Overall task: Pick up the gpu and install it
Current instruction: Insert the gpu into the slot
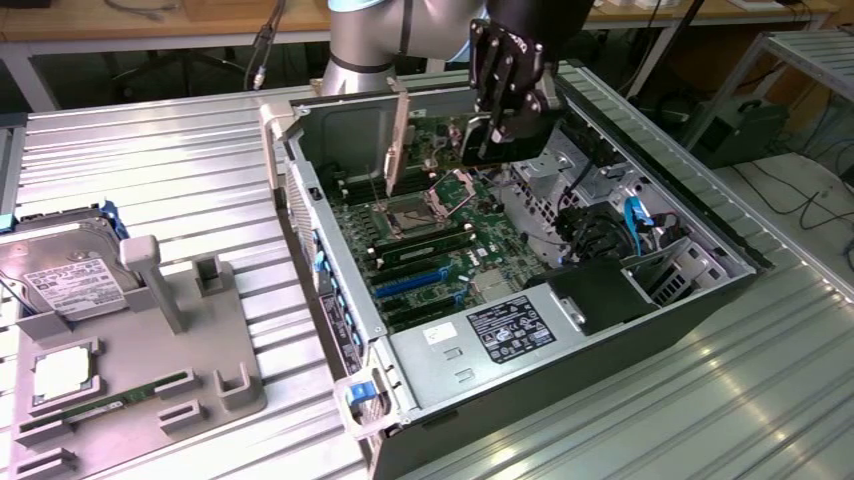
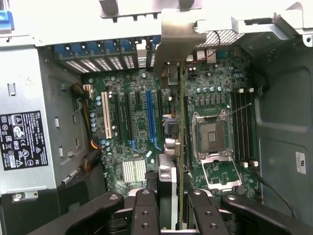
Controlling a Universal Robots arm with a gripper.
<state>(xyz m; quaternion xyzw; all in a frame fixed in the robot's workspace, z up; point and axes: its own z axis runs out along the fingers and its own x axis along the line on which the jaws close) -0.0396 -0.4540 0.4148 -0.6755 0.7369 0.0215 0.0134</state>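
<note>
My gripper (image 1: 505, 100) hangs over the open computer case (image 1: 694, 215), shut on the gpu (image 1: 514, 138). The card stands on edge in the air above the motherboard (image 1: 467, 255), with its silver end bracket (image 1: 396, 140) toward the exterior view's left. In the wrist view the gpu (image 2: 181, 147) shows edge-on as a thin green line between my black fingers (image 2: 146, 213), my gripper (image 2: 175, 213) closed on it. Its bracket (image 2: 178, 34) is still short of the case's rear slot openings. The card sits between the blue expansion slot (image 2: 150, 122) and the processor socket (image 2: 210, 137), above the board.
Left of the case a grey fixture tray (image 1: 200, 350) carries a silver hard drive (image 1: 60, 275), a processor chip (image 1: 63, 372) and a narrow green memory stick (image 1: 100, 410). Inside the case are memory slots (image 2: 242, 127), a small heatsink (image 2: 133, 171), cables and the drive bay (image 1: 627, 240).
</note>
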